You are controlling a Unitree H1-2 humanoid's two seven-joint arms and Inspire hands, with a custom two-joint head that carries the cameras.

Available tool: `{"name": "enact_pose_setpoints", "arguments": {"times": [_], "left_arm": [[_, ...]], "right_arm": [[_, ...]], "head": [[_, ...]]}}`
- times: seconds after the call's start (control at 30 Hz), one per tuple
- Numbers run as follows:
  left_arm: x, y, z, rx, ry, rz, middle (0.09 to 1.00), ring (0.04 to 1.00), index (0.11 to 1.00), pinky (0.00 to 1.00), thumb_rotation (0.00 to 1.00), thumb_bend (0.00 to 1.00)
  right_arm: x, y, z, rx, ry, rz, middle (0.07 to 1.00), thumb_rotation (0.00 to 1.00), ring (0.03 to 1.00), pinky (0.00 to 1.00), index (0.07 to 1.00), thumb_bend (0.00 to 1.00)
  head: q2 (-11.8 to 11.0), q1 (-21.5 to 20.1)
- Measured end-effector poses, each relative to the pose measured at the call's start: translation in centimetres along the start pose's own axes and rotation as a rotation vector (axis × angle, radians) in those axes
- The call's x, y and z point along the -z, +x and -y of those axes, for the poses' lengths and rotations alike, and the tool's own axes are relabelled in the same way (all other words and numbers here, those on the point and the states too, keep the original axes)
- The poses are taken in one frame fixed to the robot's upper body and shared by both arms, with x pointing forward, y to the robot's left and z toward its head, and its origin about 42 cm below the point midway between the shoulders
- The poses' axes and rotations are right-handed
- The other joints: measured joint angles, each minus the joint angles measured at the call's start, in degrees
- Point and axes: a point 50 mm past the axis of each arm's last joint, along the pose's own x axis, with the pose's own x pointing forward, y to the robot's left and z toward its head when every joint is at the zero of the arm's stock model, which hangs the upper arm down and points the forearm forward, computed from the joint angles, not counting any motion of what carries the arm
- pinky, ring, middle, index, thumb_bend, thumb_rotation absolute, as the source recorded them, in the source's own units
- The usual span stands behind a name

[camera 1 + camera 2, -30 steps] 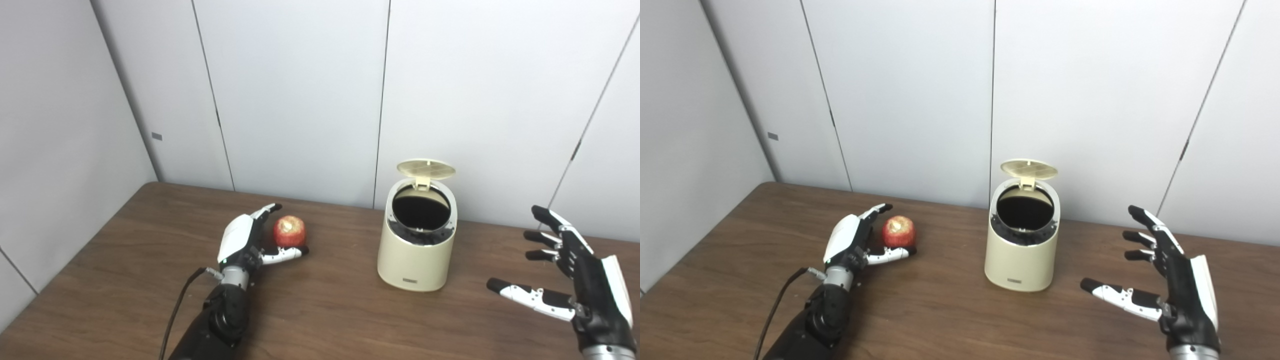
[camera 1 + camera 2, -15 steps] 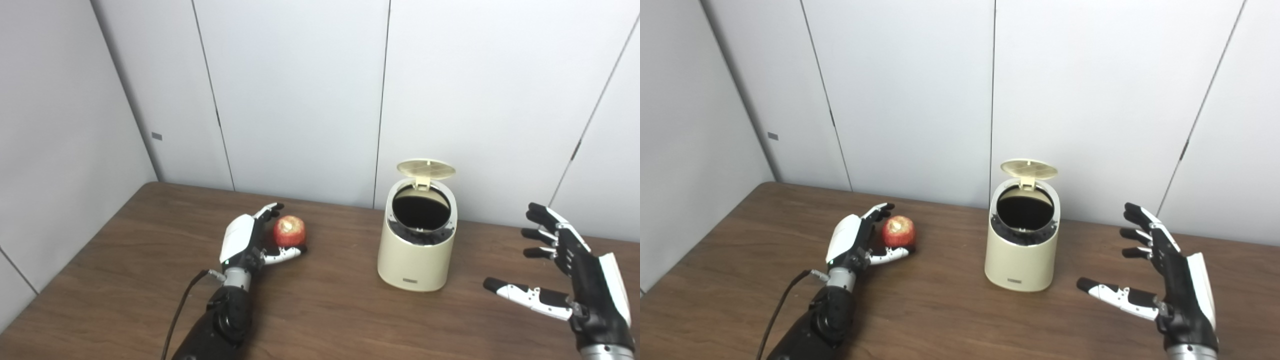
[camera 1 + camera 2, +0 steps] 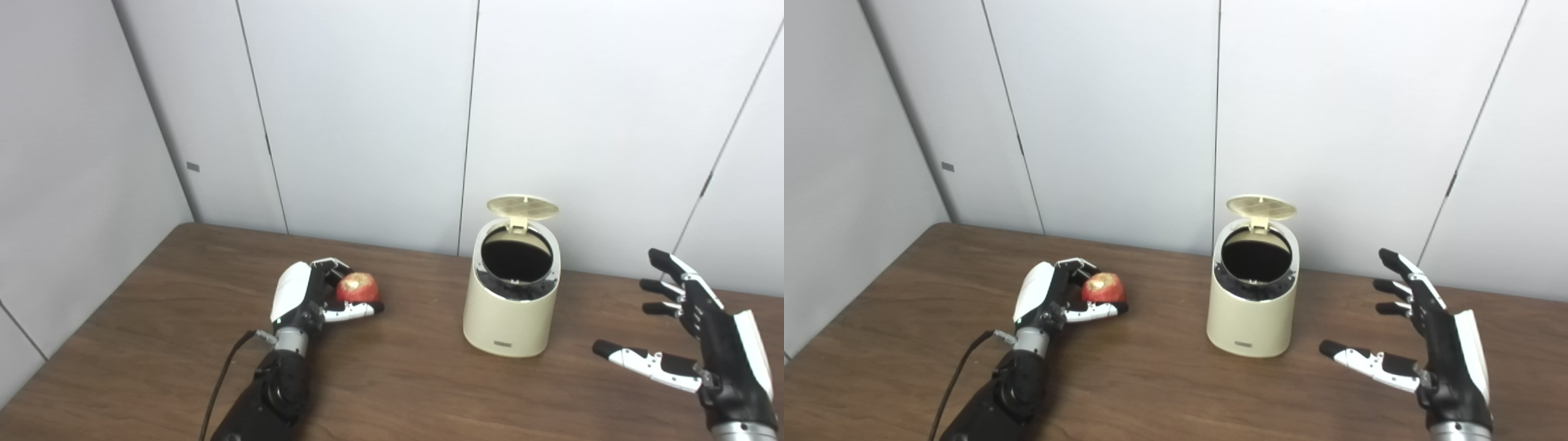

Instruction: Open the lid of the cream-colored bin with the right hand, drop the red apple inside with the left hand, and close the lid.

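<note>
**Red apple in the left hand's grasp, bin standing open**

The red apple [image 3: 357, 286] sits at the left-middle of the wooden table [image 3: 398, 392], wrapped by the left hand [image 3: 306, 294]. The fingers [image 3: 331, 265] curl over its far side and the thumb lies along its near side, so the hand is closed around the fruit. Whether the apple rests on the wood or is lifted just clear of it cannot be told, because the thumb and its shadow cover the underside. The pale patch on top of the apple is too blurred to read as stem end or bruise.

The cream-colored bin [image 3: 511, 318] stands upright near the middle of the table, well apart from the apple to its right. Its lid [image 3: 522, 206] is tipped up and back on a hinge at the rear rim, showing its ribbed underside. The mouth is a dark oval; nothing inside can be made out. A small dark label low on the front wall is illegible.

The right hand [image 3: 704, 334] hovers to the right of the bin, apart from it, fingers spread and thumb stretched toward the bin, holding nothing. Its wrist is cut off by the bottom edge. A black cable [image 3: 214, 392] trails from the left wrist and also runs out of the picture.
</note>
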Motion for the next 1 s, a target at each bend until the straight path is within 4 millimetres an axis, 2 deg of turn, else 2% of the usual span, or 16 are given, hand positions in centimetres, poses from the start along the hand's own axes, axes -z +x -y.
{"name": "enact_pose_setpoints", "arguments": {"times": [0.4, 0.63, 0.67, 0.77, 0.8, 1.0], "left_arm": [[-0.4, -0.1, -0.1, 0.002, 0.002, 0.011, 0.494, 0.623, 0.477, 0.73, 0.00, 0.52], [-1.7, -1.8, -0.2, 0.000, -0.012, 0.079, 0.500, 0.614, 0.469, 0.72, 0.00, 0.52], [-2.3, -2.0, -0.4, -0.010, -0.020, 0.098, 0.499, 0.606, 0.470, 0.70, 0.00, 0.52], [-4.6, -2.0, -1.4, -0.056, -0.052, 0.171, 0.486, 0.532, 0.484, 0.55, 0.00, 0.52], [-5.4, -2.0, -1.8, -0.074, -0.062, 0.195, 0.491, 0.532, 0.479, 0.53, 0.00, 0.52], [-10.0, -1.8, -3.3, -0.126, -0.109, 0.283, 0.494, 0.544, 0.475, 0.56, 0.00, 0.53]], "right_arm": [[0.2, 0.0, -0.1, 0.005, -0.005, 0.004, 0.860, 0.00, 0.765, 0.65, 0.855, 0.73], [3.1, 0.1, -1.0, -0.003, -0.006, -0.022, 0.886, 0.00, 0.786, 0.69, 0.862, 0.78], [3.5, 0.1, -1.1, 0.001, -0.005, -0.016, 0.886, 0.00, 0.786, 0.69, 0.861, 0.79], [4.7, 0.1, -1.3, 0.004, 0.001, -0.006, 0.888, 0.00, 0.788, 0.69, 0.856, 0.80], [5.2, 0.0, -1.5, 0.005, 0.003, -0.004, 0.887, 0.00, 0.784, 0.68, 0.851, 0.80], [7.0, -0.3, -1.7, 0.001, 0.000, -0.004, 0.876, 0.00, 0.775, 0.68, 0.857, 0.80]], "head": [[-0.35, -0.88], [-1.49, -3.42], [-1.58, -3.69], [-1.76, -4.39], [-2.02, -4.92], [-2.46, -5.98]]}}
